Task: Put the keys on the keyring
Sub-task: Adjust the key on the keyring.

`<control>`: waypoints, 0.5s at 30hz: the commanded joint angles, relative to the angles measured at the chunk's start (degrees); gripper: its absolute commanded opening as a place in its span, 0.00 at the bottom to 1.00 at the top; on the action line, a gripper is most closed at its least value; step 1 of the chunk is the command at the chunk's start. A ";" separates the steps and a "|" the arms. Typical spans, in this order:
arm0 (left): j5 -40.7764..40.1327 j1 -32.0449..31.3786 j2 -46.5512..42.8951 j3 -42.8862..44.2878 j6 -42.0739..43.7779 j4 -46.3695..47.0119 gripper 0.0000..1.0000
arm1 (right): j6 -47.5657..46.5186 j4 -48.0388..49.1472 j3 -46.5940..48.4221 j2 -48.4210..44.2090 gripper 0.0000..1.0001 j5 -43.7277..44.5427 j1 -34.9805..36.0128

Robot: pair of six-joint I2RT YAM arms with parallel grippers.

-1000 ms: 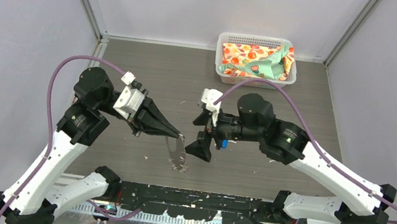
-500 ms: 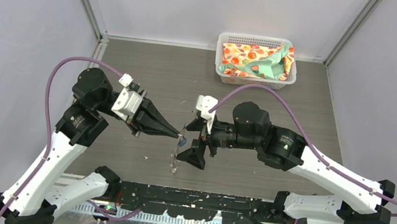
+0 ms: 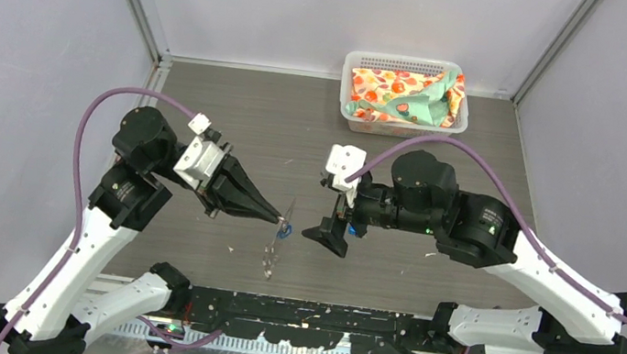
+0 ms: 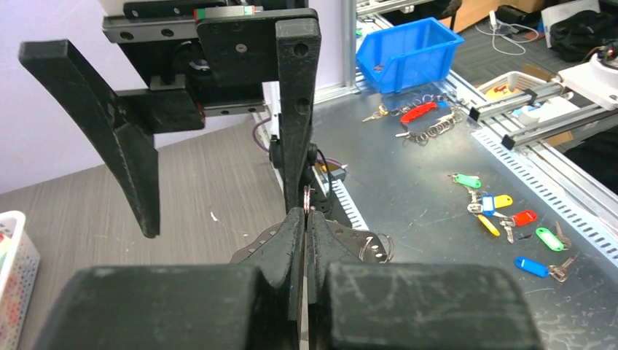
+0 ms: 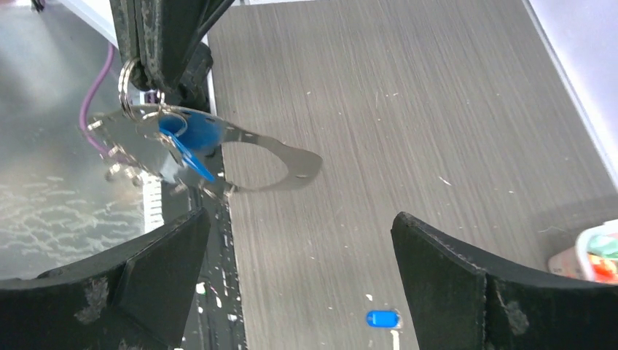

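**Status.** The left tool [image 4: 306, 215] is pressed together on the top edge of the thin silvery-grey metal keyring [image 5: 288, 166]. The keyring hangs free below the fingertips, over the near part of the grey wood-grain bench [image 3: 280, 126]. One small key with a bright blue plastic head [image 5: 191, 137] hangs against the keyring just under the pinch. Whether it is fully threaded cannot be told. The right tool [image 5: 297, 226] is spread wide and holds nothing. It faces the keyring, near but apart from it. A second small blue piece [image 5: 382, 319] lies flat on the bench below the right tool. It is judged to be the other key, though its blade cannot be made out.

**Task state (judgement).** At best one key is on; the key on the bench is not yet threaded.

**Hazards from here.**

1. Keyring swing or slip. The pinch is narrow and sits on one edge of a wide loop, so a nudge from the right tool could pivot the keyring or pull it out of the grip.
2. Loss of the hanging key. If it is only partly threaded, a jolt could shed it near the bench edge.
3. Failed pick. The key on the bench is tiny and lies flat — wide fingers closing on it may skid it away or clamp bare bench.
4. Tool contact. The two tools work close together, so a poorly aimed approach could bring finger against finger.
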 commanded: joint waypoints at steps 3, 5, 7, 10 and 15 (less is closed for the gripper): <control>4.10 -0.20 -0.20 1.58 -5.04 6.01 0.00 | -10.05 -8.04 9.45 5.13 1.00 -4.88 0.11; 4.64 -0.32 -0.02 1.53 -6.72 7.54 0.00 | -12.09 -9.04 11.85 7.70 1.00 -7.81 0.03; 5.33 -0.34 -0.04 1.51 -7.38 7.72 0.00 | -13.35 -8.30 12.95 8.92 1.00 -11.35 0.06; 6.02 -0.34 -0.25 1.51 -7.63 7.72 0.00 | -14.14 -6.75 13.36 9.75 1.00 -16.52 -0.35; 6.06 -0.34 -0.51 1.62 -7.77 7.81 0.00 | -13.76 -7.26 13.68 10.62 0.98 -21.84 -1.27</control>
